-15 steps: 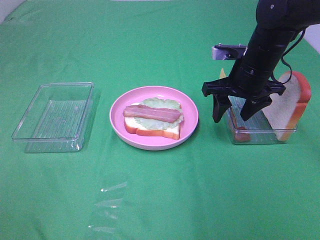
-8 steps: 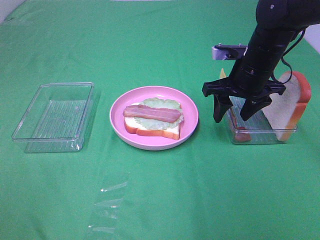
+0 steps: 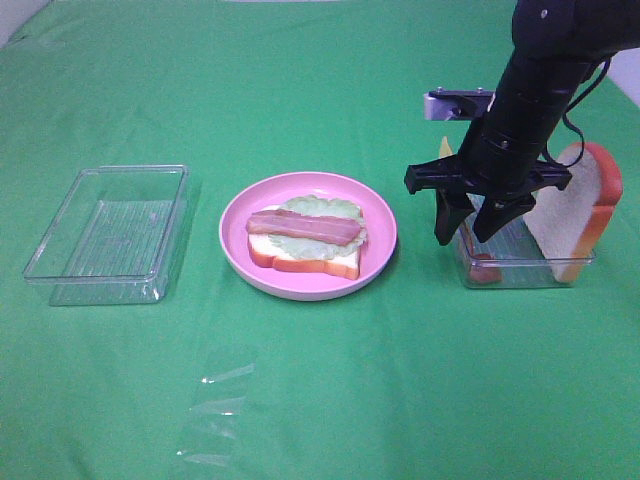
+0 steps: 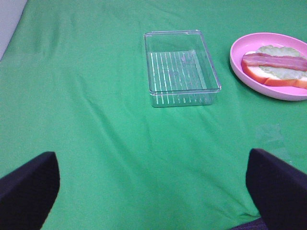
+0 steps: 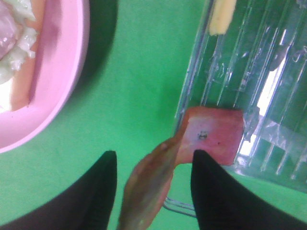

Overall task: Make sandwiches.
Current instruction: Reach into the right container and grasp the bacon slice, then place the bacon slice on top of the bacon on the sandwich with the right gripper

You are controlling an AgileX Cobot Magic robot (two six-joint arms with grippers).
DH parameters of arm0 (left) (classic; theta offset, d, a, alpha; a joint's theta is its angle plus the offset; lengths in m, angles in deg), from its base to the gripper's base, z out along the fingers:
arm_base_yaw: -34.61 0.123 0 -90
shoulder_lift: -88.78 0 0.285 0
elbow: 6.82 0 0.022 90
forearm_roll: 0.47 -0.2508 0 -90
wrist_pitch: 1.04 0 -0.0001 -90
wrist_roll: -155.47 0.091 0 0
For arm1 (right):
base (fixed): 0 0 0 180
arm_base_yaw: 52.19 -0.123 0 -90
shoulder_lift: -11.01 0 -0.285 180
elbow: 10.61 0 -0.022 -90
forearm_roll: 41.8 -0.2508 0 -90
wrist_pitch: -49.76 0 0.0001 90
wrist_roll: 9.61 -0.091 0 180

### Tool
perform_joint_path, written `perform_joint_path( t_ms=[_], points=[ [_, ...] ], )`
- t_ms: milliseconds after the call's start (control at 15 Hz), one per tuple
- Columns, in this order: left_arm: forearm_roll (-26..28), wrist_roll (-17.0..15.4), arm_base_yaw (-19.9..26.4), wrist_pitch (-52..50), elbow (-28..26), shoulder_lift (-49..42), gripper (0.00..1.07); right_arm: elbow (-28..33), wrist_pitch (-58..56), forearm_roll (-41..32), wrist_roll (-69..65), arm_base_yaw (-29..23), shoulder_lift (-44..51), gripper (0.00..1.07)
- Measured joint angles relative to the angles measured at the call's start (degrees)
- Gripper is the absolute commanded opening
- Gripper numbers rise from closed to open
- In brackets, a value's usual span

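An open sandwich of bread, lettuce and one bacon strip lies on the pink plate. My right gripper hangs over the near left corner of the right clear tray. In the right wrist view the gripper is open, with a bacon strip between its fingers. The strip rises from the tray floor and touches neither finger. A bread slice leans in the tray, and yellow cheese shows behind the arm. My left gripper is open and empty over bare cloth.
An empty clear tray sits left of the plate; it also shows in the left wrist view. A crumpled clear film lies on the green cloth at the front. The plate's rim is close to the right tray.
The right gripper's fingers have drawn closer together over the tray corner. The arm has stayed in place. Nothing else moved.
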Motion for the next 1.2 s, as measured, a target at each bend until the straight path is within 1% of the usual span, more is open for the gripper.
perform_joint_path(
  t_ms=[67, 133, 200, 400, 533, 600, 667, 733, 1200],
  points=[
    [0.0, 0.0, 0.0, 0.0, 0.0, 0.0, 0.98, 0.0, -0.06, 0.0, 0.0, 0.0, 0.0, 0.42],
    [0.0, 0.0, 0.0, 0.0, 0.0, 0.0, 0.98, 0.0, -0.52, 0.06, 0.0, 0.0, 0.0, 0.38],
    [0.0, 0.0, 0.0, 0.0, 0.0, 0.0, 0.98, 0.0, -0.57, 0.06, 0.0, 0.0, 0.0, 0.36],
    [0.0, 0.0, 0.0, 0.0, 0.0, 0.0, 0.98, 0.0, -1.49, 0.57, 0.0, 0.0, 0.0, 0.2],
    [0.0, 0.0, 0.0, 0.0, 0.0, 0.0, 0.98, 0.0, -1.55, 0.69, 0.0, 0.0, 0.0, 0.14],
    [0.0, 0.0, 0.0, 0.0, 0.0, 0.0, 0.98, 0.0, -2.01, 1.09, 0.0, 0.0, 0.0, 0.08],
    [0.0, 0.0, 0.0, 0.0, 0.0, 0.0, 0.98, 0.0, -2.23, 1.09, 0.0, 0.0, 0.0, 0.06],
    [0.0, 0.0, 0.0, 0.0, 0.0, 0.0, 0.98, 0.0, -2.46, 1.09, 0.0, 0.0, 0.0, 0.0],
    [0.0, 0.0, 0.0, 0.0, 0.0, 0.0, 0.98, -0.06, -2.86, 1.26, 0.06, 0.0, 0.0, 0.0]
  ],
)
